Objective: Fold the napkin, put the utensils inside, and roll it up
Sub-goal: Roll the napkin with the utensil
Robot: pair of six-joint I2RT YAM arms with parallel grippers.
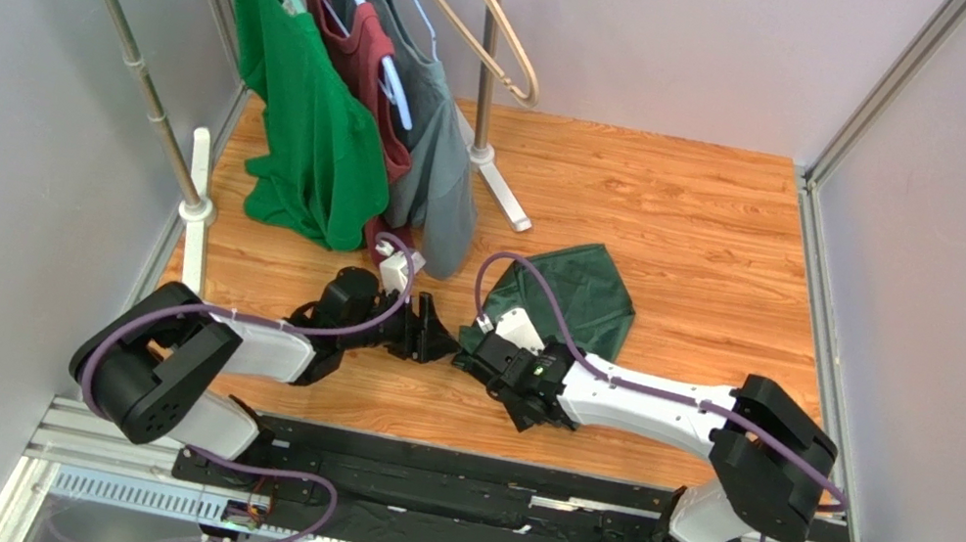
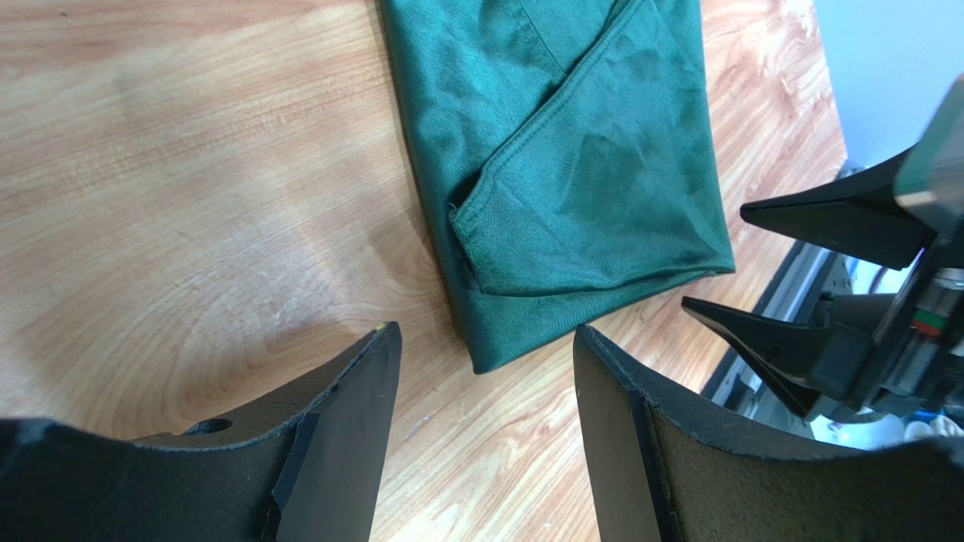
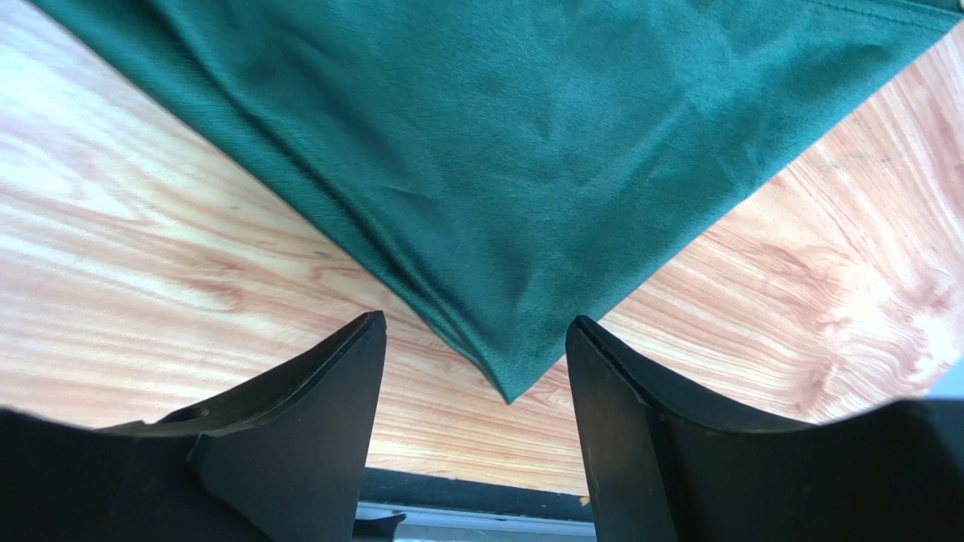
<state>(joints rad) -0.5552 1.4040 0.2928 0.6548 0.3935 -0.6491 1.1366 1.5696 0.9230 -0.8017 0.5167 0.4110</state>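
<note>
The dark green napkin (image 1: 575,292) lies folded on the wooden table (image 1: 692,219), right of centre. In the left wrist view the napkin (image 2: 566,169) shows a folded-over flap, and its near corner lies just ahead of my open left gripper (image 2: 487,330), which holds nothing. My right gripper (image 3: 478,320) is open too, and a pointed corner of the napkin (image 3: 509,147) reaches down between its fingers without being pinched. From above, the left gripper (image 1: 440,338) and the right gripper (image 1: 488,362) face each other at the napkin's near-left edge. The utensils are out of view.
A clothes rack (image 1: 147,93) stands at the back left with a bright green shirt (image 1: 304,135), a maroon one (image 1: 367,72) and a grey one (image 1: 439,174) on hangers. An empty wooden hanger (image 1: 474,16) hangs beside them. Grey walls enclose the table.
</note>
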